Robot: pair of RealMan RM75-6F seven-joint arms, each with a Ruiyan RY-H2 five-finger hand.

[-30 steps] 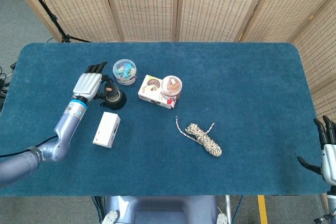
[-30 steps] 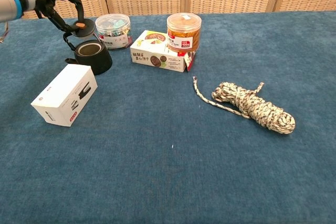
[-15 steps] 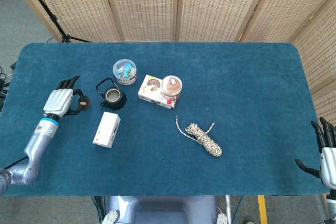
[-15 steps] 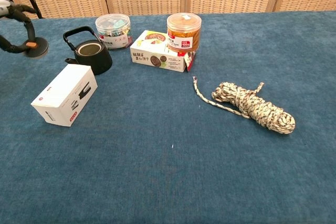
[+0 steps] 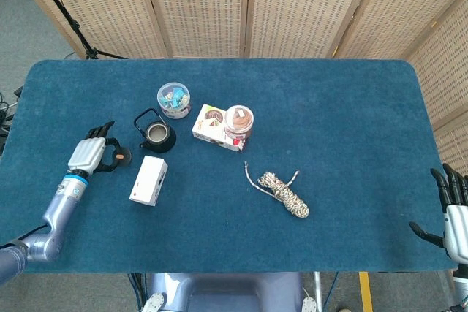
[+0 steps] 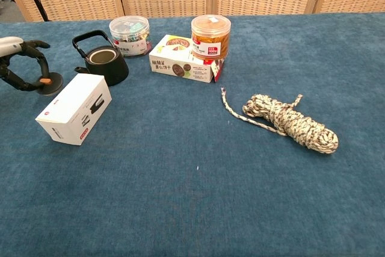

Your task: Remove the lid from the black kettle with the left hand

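The black kettle (image 5: pixel 156 135) (image 6: pixel 106 64) stands uncovered on the blue table, handle upright. Its round black lid (image 5: pixel 121 155) (image 6: pixel 50 83), topped by an orange knob, is left of the kettle, low over the cloth or touching it; I cannot tell which. My left hand (image 5: pixel 89 156) (image 6: pixel 17 59) pinches the lid's knob between curved fingers (image 6: pixel 37 58). My right hand (image 5: pixel 454 210) hangs off the table's right front corner, fingers spread and holding nothing; it shows only in the head view.
A white box (image 5: pixel 148 180) (image 6: pixel 75 108) lies just in front of the kettle, right beside the lid. Behind are a clear tub of clips (image 5: pixel 174 99), a snack box (image 5: pixel 210 126) and an orange-lidded jar (image 5: pixel 238 122). A coiled rope (image 5: pixel 283 193) lies mid-table.
The left hand carried the lid left from above the kettle, then brought it down and nearer the white box. The kettle and the right hand stayed put.
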